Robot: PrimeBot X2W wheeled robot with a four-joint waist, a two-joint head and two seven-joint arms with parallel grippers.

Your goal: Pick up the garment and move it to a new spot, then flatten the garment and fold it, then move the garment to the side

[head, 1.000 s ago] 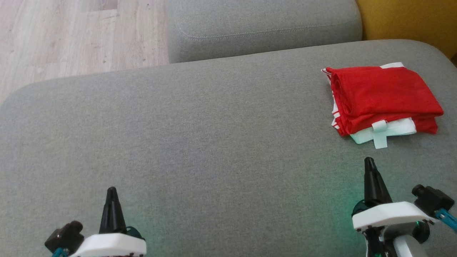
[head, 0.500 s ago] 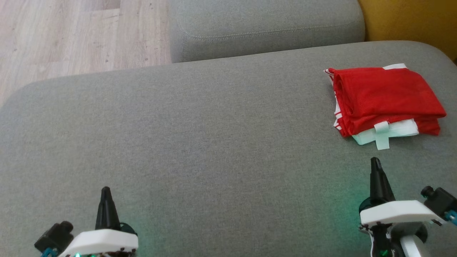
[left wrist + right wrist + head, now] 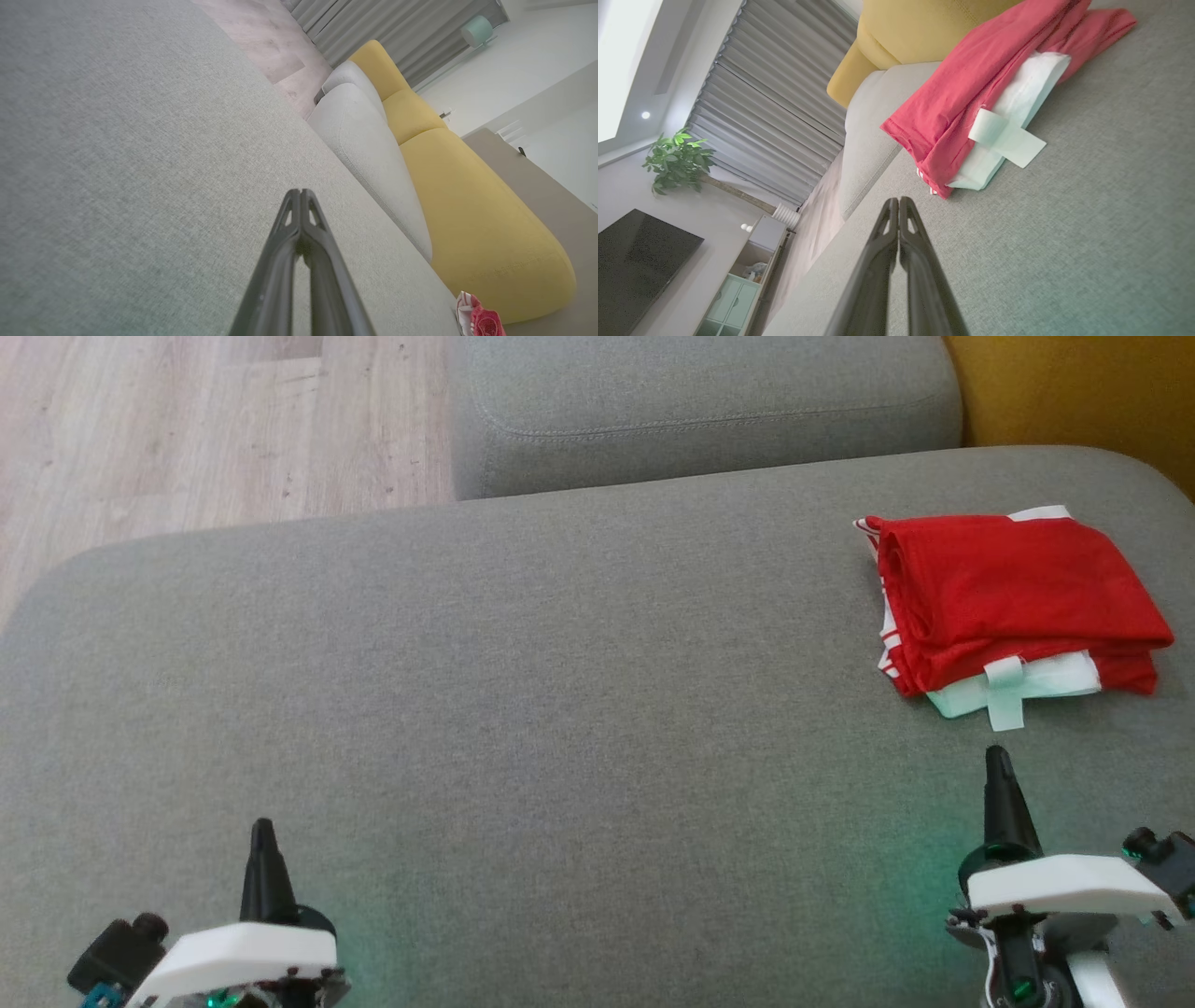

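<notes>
The garment (image 3: pixel 1013 597) is red with white trim, folded into a compact stack at the far right of the grey sofa seat (image 3: pixel 560 709). The right wrist view shows the garment (image 3: pixel 971 102) close ahead, a white tab sticking out of its fold. My right gripper (image 3: pixel 997 761) is shut and empty, just short of the garment's near edge; its fingertips (image 3: pixel 898 201) are pressed together. My left gripper (image 3: pixel 262 831) is shut and empty over bare seat at the lower left, with the garment (image 3: pixel 481 319) small in the corner of its wrist view.
A grey back cushion (image 3: pixel 700 411) lies beyond the seat, with a yellow cushion (image 3: pixel 1074 392) at the far right. Wooden floor (image 3: pixel 187 429) shows past the seat's left edge. The right wrist view takes in curtains, a plant (image 3: pixel 677 158) and a television (image 3: pixel 635 261).
Both grippers have shifted slightly in the head view, the left one to the left and the right one to the right. The whole picture has slid slightly, so the camera moved. The garment lies as before.
</notes>
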